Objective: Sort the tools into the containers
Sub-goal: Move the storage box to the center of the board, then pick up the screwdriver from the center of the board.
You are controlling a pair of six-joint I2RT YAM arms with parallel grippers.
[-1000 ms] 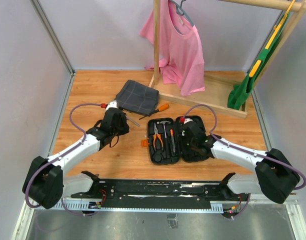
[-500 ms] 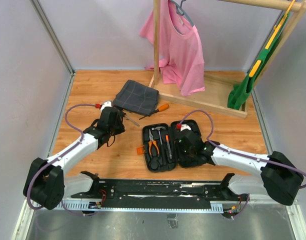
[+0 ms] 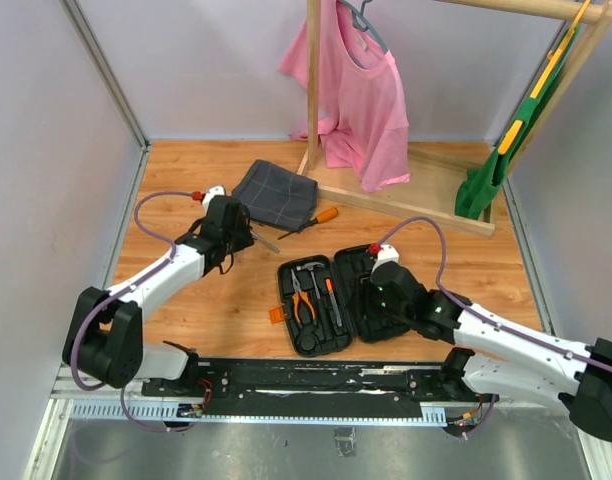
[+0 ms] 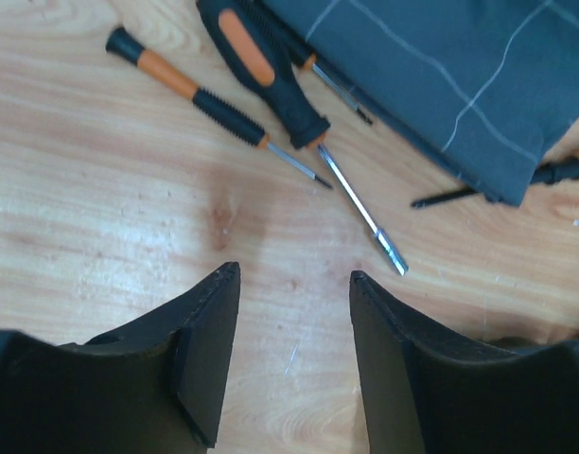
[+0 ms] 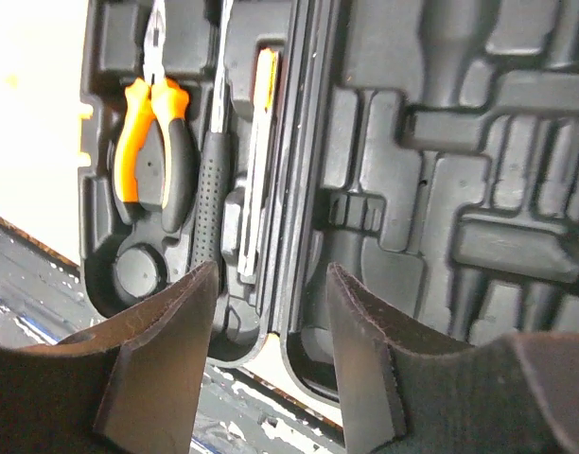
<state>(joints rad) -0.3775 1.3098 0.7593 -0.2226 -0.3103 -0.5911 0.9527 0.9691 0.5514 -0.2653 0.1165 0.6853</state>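
The left gripper (image 4: pixel 294 274) hung over the bench (image 4: pixel 129 208) with its jaws apart and nothing between them, just short of the loose screwdrivers. Four of these lay there, all with orange-and-black handles. A slim screwdriver (image 4: pixel 190 87) lay furthest left and a thicker flat-blade screwdriver (image 4: pixel 271 71) just beside it. A third screwdriver (image 4: pixel 339 90) was half tucked under the edge of the grey checked cloth (image 4: pixel 441 76), and a fourth screwdriver (image 4: pixel 554 172) lay along the cloth's edge at the right.

Further right, near the bench's front edge, the one black tool case (image 5: pixel 517 142) lay opened flat, with its small orange clasp (image 3: pixel 278 313) on the left rim. Its left half held three tools in moulded recesses: one pair of orange-handled pliers (image 5: pixel 148 142), one hammer (image 5: pixel 209 189) with a black textured grip, and one utility knife (image 5: pixel 261 142). The right gripper (image 5: pixel 271 274) hung over the case's hinge, its jaws also parted and holding nothing.
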